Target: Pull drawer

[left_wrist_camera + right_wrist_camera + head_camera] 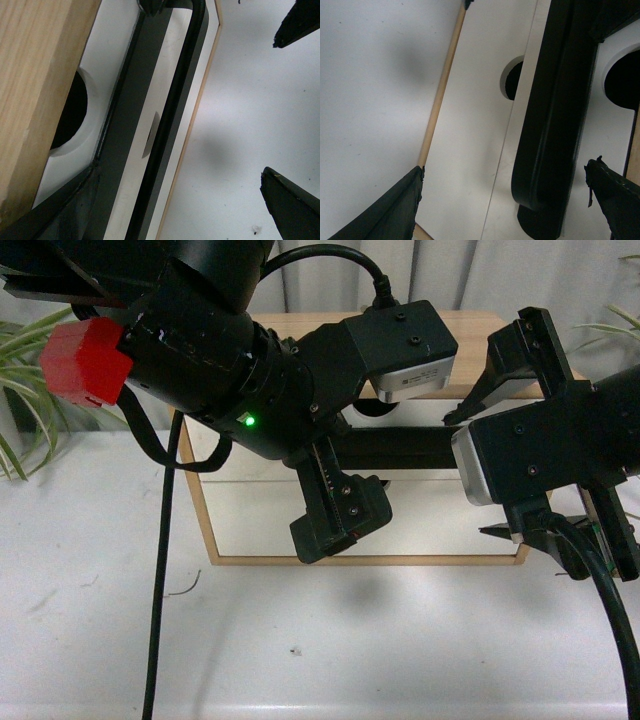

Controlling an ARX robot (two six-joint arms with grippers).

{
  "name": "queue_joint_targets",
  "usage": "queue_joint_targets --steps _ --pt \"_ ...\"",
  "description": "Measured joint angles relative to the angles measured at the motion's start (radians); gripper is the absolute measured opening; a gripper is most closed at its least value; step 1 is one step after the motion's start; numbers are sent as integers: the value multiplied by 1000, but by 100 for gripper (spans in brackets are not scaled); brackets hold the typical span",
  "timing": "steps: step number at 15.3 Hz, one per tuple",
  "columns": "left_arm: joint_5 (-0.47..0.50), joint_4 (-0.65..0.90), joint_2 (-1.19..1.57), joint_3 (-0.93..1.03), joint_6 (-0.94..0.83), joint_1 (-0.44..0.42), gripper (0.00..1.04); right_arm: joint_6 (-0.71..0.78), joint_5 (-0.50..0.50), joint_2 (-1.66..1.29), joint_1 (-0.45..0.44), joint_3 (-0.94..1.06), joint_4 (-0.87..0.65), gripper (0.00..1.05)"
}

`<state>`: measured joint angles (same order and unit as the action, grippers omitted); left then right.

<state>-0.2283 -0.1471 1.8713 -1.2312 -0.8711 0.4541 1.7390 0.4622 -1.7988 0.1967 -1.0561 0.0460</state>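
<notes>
The drawer (425, 416) is the upper white front of a low wooden cabinet, with a long black bar handle (410, 447) and a dark notch (372, 408) in its top edge. My left gripper (335, 465) is open and straddles the handle near its middle. One finger lies by the notch (70, 115) and the other over the table, with the handle (127, 125) between them. My right gripper (465, 475) is open around the handle's right end (547, 150). Neither gripper's fingers (615, 200) touch the bar.
Below the drawer is a notched white front (250, 510) in the wooden frame (200, 510). The cabinet stands on a white table (350, 640). A black cable (158, 570) hangs at the left. Plant leaves (20, 390) sit at both sides.
</notes>
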Motion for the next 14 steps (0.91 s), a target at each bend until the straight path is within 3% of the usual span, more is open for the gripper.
queue_joint_targets --steps 14 --pt "-7 37 48 18 6 -19 98 -14 -17 -87 39 -19 -53 98"
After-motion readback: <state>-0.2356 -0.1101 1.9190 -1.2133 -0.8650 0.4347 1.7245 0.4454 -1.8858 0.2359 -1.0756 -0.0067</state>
